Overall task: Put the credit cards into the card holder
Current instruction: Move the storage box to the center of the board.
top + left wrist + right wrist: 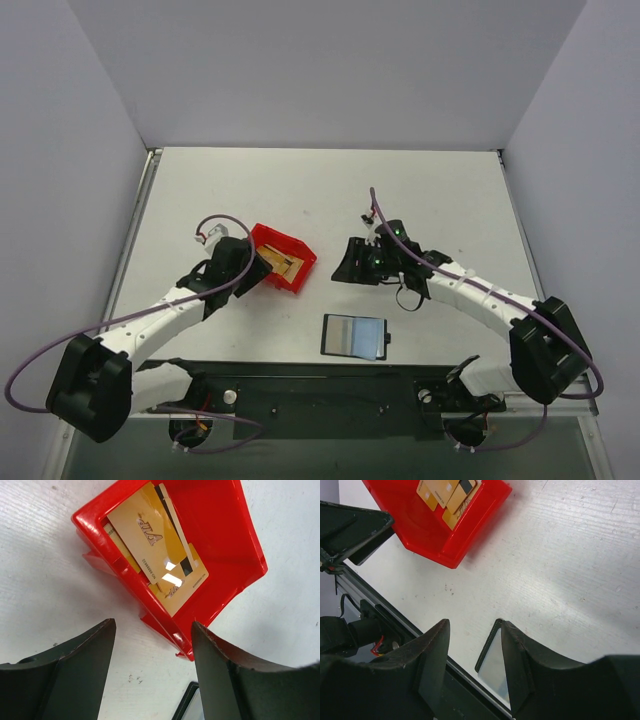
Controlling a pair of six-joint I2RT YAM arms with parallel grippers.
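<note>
One red bin (230, 545) sits on the worktop (440, 200), left of its middle. Inside it the credit cards (150, 535) overlap in a loose stack. Three gold-tan cards can be counted with confidence, and a thin strip against the bin's left wall may be a fourth, though the overlap hides too much to be sure. There is one card holder (354, 336), close to the middle of the worktop's near edge. Two arms (170, 310) reach over the worktop, each with a single gripper, the left gripper (152, 630) and the right gripper (472, 625). Each has two fingers, four in all. Two purple cables (480, 285) show, one per arm.
</note>
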